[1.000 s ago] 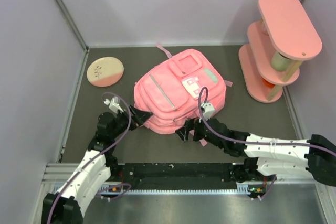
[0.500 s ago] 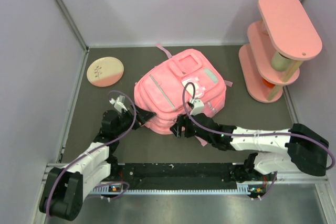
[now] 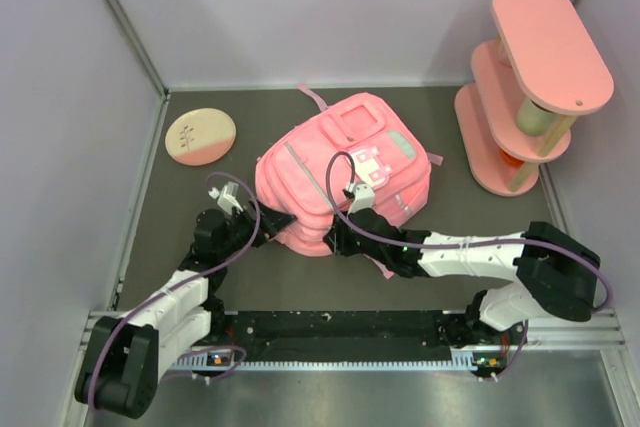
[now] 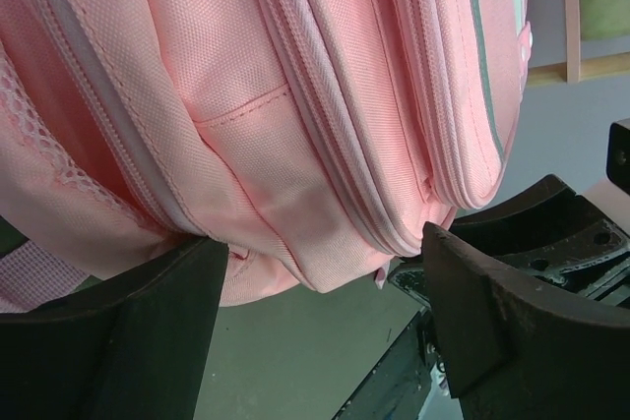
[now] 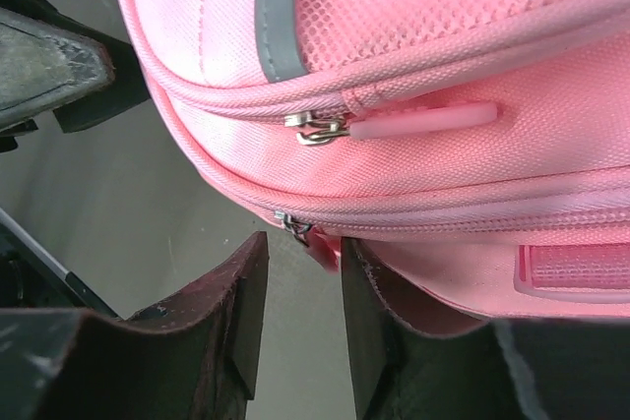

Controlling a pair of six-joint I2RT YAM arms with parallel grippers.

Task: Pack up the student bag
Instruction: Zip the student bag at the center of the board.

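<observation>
Student bag is laid flat at table centre. Its near-left corner is straddled by the spread left gripper. A zipper pull is bracketed by the narrowed right gripper; clamping cannot be confirmed. White patch print is unreadable.

1. Table: dark grey top. My two bases are bolted along its edge at the bottom of the frame.
2. Student bag: pink, lying on its back at centre frame.
3. Round disc: cream and pink with a plant motif, upper left, well apart from the bag.
4. Tiered shelf: pink, standing upright at upper right.
</observation>
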